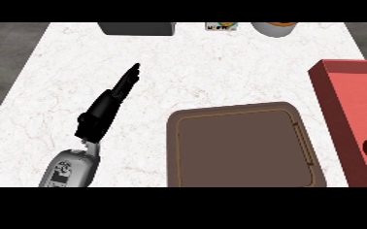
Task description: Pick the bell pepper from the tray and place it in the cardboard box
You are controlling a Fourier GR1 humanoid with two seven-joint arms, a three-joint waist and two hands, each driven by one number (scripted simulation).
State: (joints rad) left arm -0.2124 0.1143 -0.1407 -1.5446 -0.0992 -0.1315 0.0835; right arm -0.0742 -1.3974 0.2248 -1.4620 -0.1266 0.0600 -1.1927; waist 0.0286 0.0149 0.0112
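Left robot hand [114, 94] is over bare surface [215, 68], fingers straight and together, pointing up and to the right, holding nothing. Right robot hand is not in view.

The bell pepper can't be found: the brown tray [240, 150], right of the robot hand and nearer the robot, shows only its bare floor. Nothing pepper-like is on the surface either. It may be out of frame or already moved; cannot tell. A red box [344, 102] sits well to the right of the robot hand, past the tray and cut by the view's edge. It looks like the target container, though it is red, not plain cardboard.

Risks:
- With no pepper visible, a reach into the tray would likely close on nothing.
- A low sweep to the right from here could clip the tray's raised rim and shove the tray.
- The red box's near wall stands just beside the tray's right side, so a low carry across could catch that wall.
- The box is partly out of view, so a drop point inside it is hard to judge.

Open room: wide bare surface ahead of and to the right of the robot hand. The left edge of the surface is near it. Far ahead, along the back edge, are a dark grey block [136, 28], a small packet [221, 26] and a round white pot [274, 29], all well apart from the hand.
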